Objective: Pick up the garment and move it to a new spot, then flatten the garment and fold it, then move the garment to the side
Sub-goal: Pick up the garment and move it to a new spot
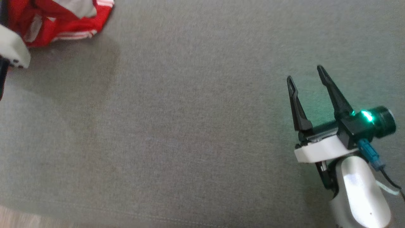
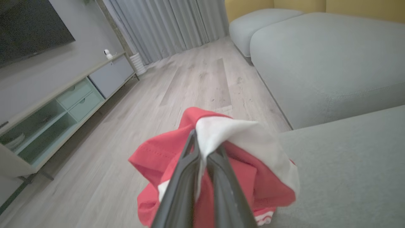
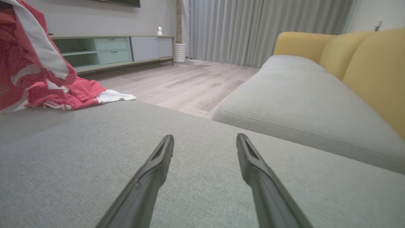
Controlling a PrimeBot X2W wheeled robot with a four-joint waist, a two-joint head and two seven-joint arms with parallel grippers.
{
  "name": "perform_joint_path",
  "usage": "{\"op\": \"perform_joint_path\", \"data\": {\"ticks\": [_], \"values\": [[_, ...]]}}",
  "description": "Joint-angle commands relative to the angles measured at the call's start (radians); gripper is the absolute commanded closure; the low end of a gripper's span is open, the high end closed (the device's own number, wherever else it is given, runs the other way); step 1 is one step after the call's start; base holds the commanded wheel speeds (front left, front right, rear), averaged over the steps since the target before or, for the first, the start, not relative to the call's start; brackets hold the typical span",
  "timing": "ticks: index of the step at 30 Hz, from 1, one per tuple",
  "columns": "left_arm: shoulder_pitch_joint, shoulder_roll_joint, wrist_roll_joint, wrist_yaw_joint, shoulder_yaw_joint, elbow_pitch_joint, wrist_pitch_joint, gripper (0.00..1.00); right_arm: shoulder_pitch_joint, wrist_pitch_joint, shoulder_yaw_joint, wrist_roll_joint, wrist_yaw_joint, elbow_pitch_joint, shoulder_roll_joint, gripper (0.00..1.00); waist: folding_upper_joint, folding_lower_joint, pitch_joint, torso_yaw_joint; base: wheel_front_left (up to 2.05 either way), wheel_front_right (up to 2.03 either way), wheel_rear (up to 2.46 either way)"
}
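Note:
The garment (image 1: 60, 22) is red with white panels and white stripes, held up at the head view's top left corner over the grey sofa seat (image 1: 190, 126). In the left wrist view my left gripper (image 2: 205, 144) is shut on a fold of the garment (image 2: 246, 164), which drapes over both fingers at the seat's edge. In the right wrist view the garment (image 3: 38, 72) hangs lifted at far left, its lower part resting on the cushion. My right gripper (image 1: 305, 72) hovers open over bare cushion at the right, far from the cloth, and its fingertips (image 3: 205, 139) hold nothing.
The sofa's front edge (image 1: 95, 215) runs along the head view's bottom. A second grey cushion (image 3: 300, 104) with yellow backrests (image 3: 373, 69) lies to the right. Beyond are a wooden floor (image 2: 190, 85), a low TV cabinet (image 2: 63, 107) and curtains (image 3: 253, 28).

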Motion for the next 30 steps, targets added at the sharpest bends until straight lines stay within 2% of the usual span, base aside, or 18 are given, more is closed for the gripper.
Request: {"op": "perform_joint_path", "data": {"ticks": [1, 4, 9, 14, 19, 24, 30], "values": [[-0.064, 0.067, 0.006, 0.002, 0.026, -0.058, 0.010, 1.00, 0.010, -0.016, 0.018, 0.019, -0.001, -0.020, 0.014, 0.00, 0.0000, 0.0002, -0.070, -0.031, 0.00, 0.00, 0.00], [-0.093, 0.063, 0.019, 0.005, 0.004, -0.141, 0.039, 1.00, 0.028, -0.035, 0.004, 0.056, -0.001, 0.010, 0.014, 0.00, 0.0000, 0.0002, -0.123, -0.059, 0.00, 0.00, 0.00], [-0.119, 0.012, 0.016, 0.016, -0.029, -0.244, 0.090, 1.00, 0.048, -0.057, 0.001, 0.100, -0.001, 0.050, 0.014, 0.00, 0.0000, 0.0002, -0.185, -0.108, 0.00, 0.00, 0.00], [-0.130, -0.103, -0.017, 0.016, -0.097, -0.360, 0.156, 1.00, 0.058, -0.073, 0.012, 0.144, -0.001, 0.082, 0.014, 0.00, 0.0000, 0.0002, -0.223, -0.175, 0.00, 0.00, 0.00], [-0.113, -0.238, -0.047, 0.034, -0.165, -0.435, 0.171, 1.00, 0.048, -0.080, 0.010, 0.167, -0.001, 0.097, 0.014, 0.00, 0.0000, 0.0002, -0.203, -0.239, 0.00, 0.00, 0.00], [-0.025, -0.332, -0.057, 0.055, -0.233, -0.420, 0.130, 1.00, 0.029, -0.083, 0.006, 0.181, -0.001, 0.101, 0.014, 0.00, 0.0000, 0.0002, -0.144, -0.297, 0.00, 0.00, 0.00], [0.123, -0.349, -0.025, 0.099, -0.274, -0.265, 0.006, 1.00, 0.013, -0.084, -0.005, 0.189, -0.001, 0.084, 0.014, 0.00, 0.0000, 0.0002, -0.076, -0.344, 0.00, 0.00, 0.00]]}}
